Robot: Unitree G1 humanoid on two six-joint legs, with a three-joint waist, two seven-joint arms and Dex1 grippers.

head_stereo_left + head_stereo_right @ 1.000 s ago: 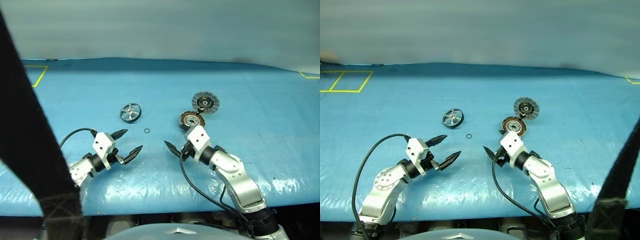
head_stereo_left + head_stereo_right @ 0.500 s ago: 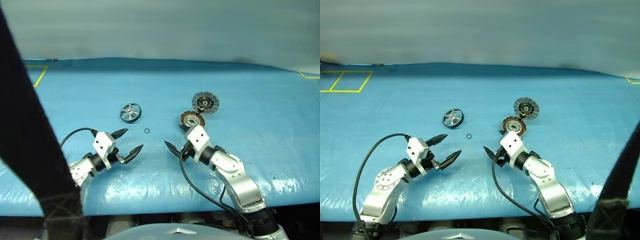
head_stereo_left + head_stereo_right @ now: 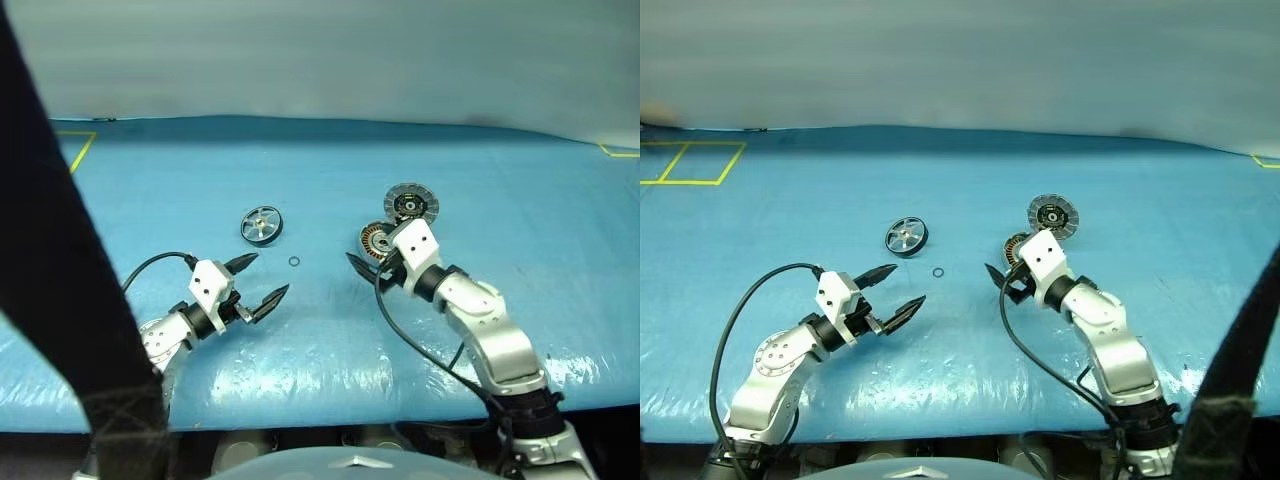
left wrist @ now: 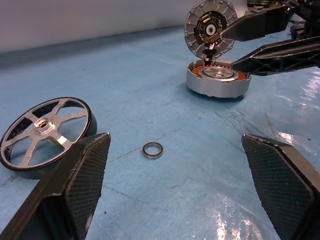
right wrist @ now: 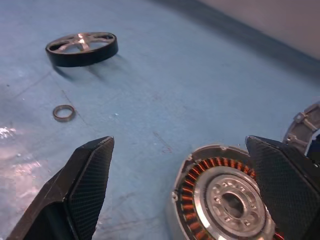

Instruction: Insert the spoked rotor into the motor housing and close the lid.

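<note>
The spoked rotor (image 3: 261,224) lies flat on the blue table, left of centre, its dark rim and silver spokes plain to see. The motor housing (image 4: 217,80), copper windings up, sits to its right. Against the housing's far side leans the lid (image 3: 411,203), tilted, ribbed face towards me. My right gripper (image 3: 365,263) hangs open just at the housing's near-left edge, with nothing between its fingers, and partly covers the housing in the head views. Nearer the table's front, my left gripper (image 3: 266,277) is open and empty, below the rotor and apart from it.
A tiny dark ring (image 3: 294,262) lies between rotor and housing. Yellow tape marks (image 3: 690,160) sit at the far left corner of the blue table cover (image 3: 200,170). A black strap (image 3: 60,300) crosses the left foreground. The table's front edge runs just below both arms.
My right gripper has moved away from me and to the right, up to the motor housing, still open. The left gripper and all the parts have stayed where they were.
</note>
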